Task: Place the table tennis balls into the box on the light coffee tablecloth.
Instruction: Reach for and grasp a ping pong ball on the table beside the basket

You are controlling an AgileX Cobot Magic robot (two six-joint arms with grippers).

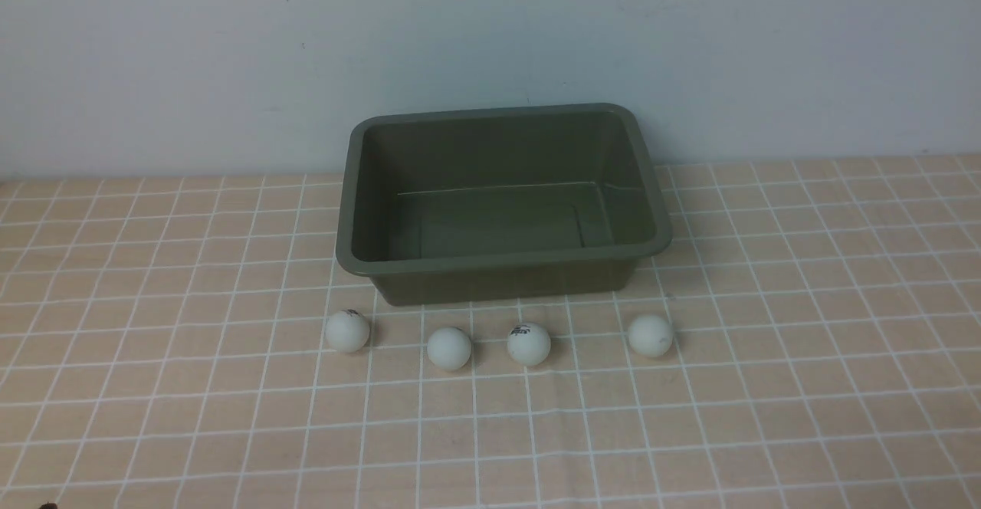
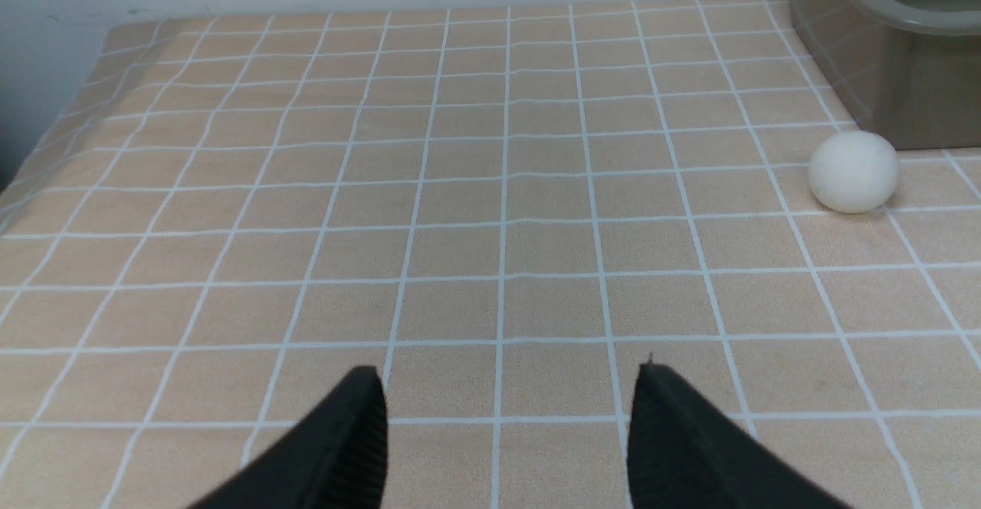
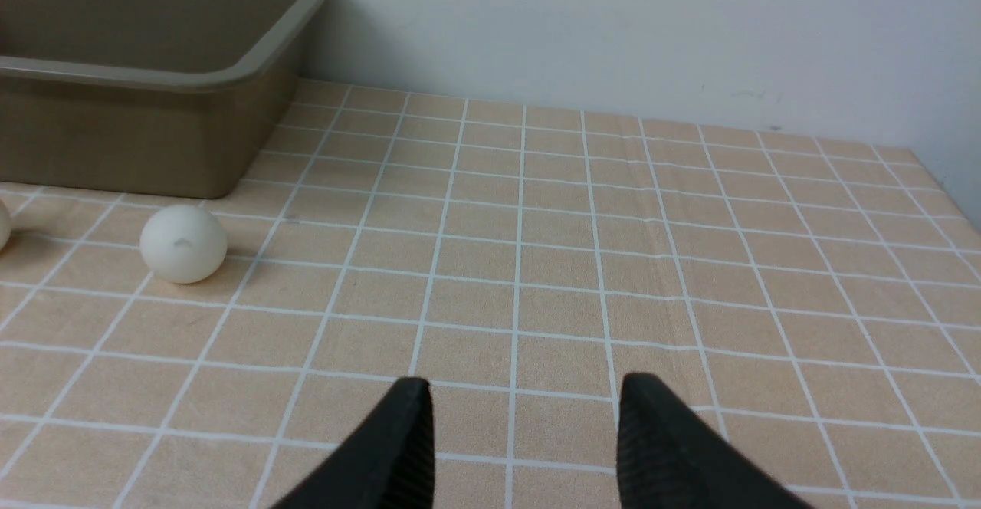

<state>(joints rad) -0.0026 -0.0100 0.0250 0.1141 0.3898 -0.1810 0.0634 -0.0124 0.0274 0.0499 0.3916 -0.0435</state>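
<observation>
Currently, four white balls (image 1: pixel 449 349) are seen lined up on the checked tablecloth (image 1: pixel 805 325), just in front of the green box (image 1: pixel 502 262). Left gripper (image 2: pixel 507 375) and right gripper (image 3: pixel 523 382) are each held above the cloth, jaws partly open, nothing grasped.

On the light coffee tablecloth (image 1: pixel 153 417) sit the box (image 1: pixel 502 287) and four table tennis balls (image 1: pixel 449 349).

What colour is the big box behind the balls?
The box is olive green all over, inside and out. The front view shows it best.
</observation>
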